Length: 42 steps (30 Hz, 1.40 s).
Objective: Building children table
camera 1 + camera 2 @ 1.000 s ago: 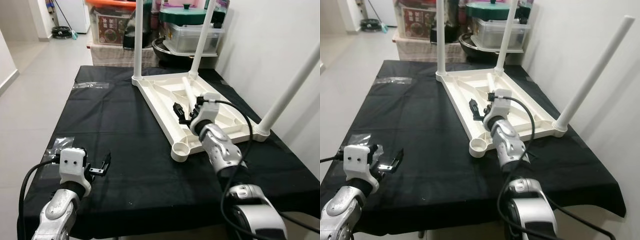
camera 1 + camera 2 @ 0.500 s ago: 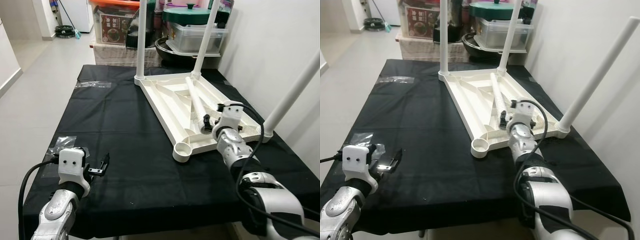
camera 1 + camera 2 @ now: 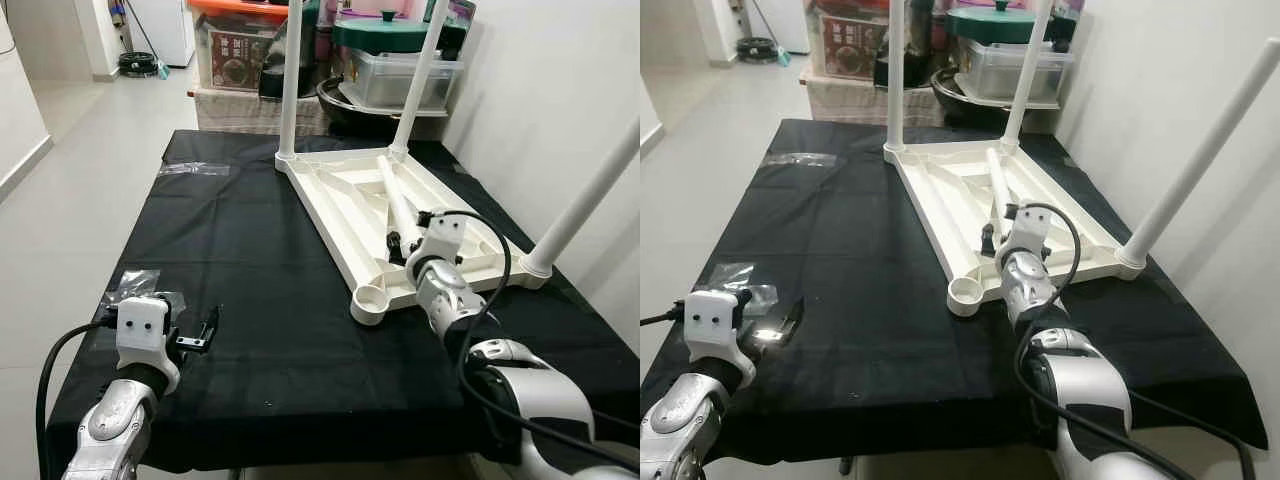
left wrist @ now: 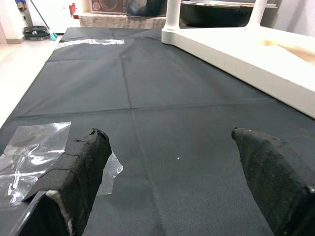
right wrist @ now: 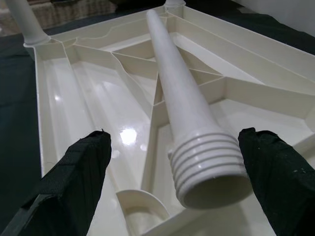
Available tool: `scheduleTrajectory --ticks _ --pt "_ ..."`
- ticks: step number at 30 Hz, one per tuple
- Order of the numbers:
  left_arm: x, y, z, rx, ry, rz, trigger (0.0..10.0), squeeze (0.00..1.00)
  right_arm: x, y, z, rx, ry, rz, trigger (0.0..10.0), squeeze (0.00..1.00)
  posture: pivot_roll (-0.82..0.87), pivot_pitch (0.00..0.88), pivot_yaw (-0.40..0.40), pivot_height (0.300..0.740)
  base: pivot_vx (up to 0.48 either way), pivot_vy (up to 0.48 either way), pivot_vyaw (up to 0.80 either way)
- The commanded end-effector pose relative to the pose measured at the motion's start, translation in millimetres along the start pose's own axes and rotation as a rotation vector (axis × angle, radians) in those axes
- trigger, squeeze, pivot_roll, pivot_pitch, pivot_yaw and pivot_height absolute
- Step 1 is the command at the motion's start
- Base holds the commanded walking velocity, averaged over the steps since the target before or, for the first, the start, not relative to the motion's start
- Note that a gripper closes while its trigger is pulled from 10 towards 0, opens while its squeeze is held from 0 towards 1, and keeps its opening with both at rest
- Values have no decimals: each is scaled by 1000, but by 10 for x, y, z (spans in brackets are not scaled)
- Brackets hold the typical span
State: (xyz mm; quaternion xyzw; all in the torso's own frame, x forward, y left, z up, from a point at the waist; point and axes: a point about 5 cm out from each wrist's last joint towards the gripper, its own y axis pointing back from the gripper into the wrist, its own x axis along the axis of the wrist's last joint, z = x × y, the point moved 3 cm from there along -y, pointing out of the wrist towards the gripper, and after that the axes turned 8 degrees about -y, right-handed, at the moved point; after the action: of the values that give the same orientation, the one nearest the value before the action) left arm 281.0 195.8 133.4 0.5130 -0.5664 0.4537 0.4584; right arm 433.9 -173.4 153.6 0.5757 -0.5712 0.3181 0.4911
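Right wrist view | loose table leg [image 5: 187, 123] lies between spread right end effector [image 5: 174, 194] fingers, untouched | left end effector [image 4: 172, 182] spread

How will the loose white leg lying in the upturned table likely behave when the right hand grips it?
The leg is round and tapered, so it may roll or curve off sideways if nudged. Glossy plastic probably slips between the open right hand's fingers. It looks hollow at the threaded end, so likely light and stiff.
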Motion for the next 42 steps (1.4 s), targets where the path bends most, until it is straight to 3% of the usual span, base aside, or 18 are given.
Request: scheduleTrajectory --ticks 1,8,27,42 --pt "8 16 18 -5 -12 3 10000 0 -57 3 33 -11 3 -15 10000 0 102 0 -134 740 0 0 0" --pt "6 24 19 -2 -12 1 10000 0 -99 8 33 -14 17 -27 10000 0 101 0 -139 740 0 0 0" --pt "-13 31 37 -2 -5 -3 10000 0 -266 35 -11 -46 -130 -94 10000 0 87 0 -142 740 0 0 0" --pt "-11 10 47 -7 -5 -1 10000 0 -153 26 -101 -6 -126 -48 10000 0 83 0 -135 740 0 0 0"
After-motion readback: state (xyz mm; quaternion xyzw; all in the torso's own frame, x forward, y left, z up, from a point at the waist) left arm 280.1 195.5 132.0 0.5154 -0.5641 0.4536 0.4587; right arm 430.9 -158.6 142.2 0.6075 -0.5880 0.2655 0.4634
